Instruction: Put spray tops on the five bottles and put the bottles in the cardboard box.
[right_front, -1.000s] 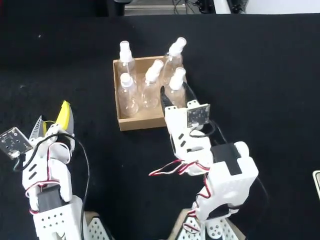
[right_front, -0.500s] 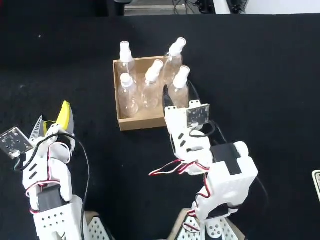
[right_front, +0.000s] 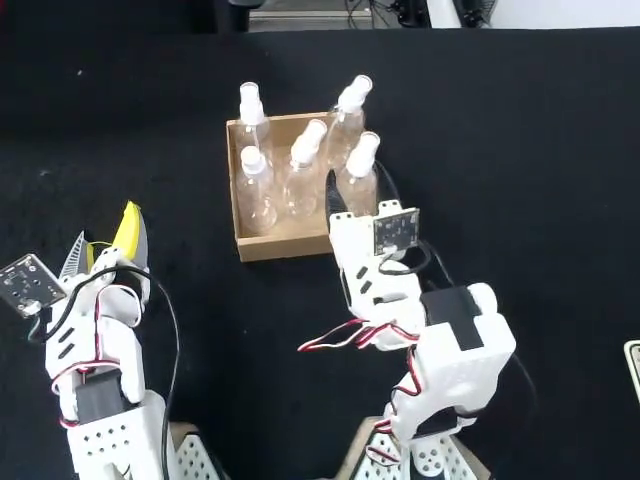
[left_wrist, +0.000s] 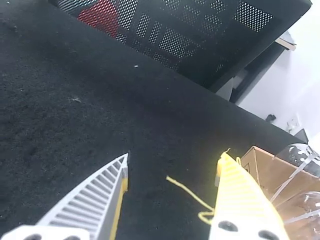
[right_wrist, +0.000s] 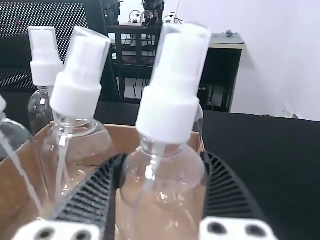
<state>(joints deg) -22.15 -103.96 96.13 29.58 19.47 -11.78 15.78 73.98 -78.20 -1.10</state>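
Hovering well left of the brown cardboard box (right_front: 285, 243) on the black bench (right_front: 500, 130), the left gripper (right_front: 105, 228) is spread wide with nothing in it. Four clear plastic bottles with white spray tops (right_front: 303, 165) stand inside the box. At its right wall the right gripper (right_front: 354, 195) clasps the fifth topped bottle (right_wrist: 160, 150); every top looks fitted, so only seating and releasing this one seems left
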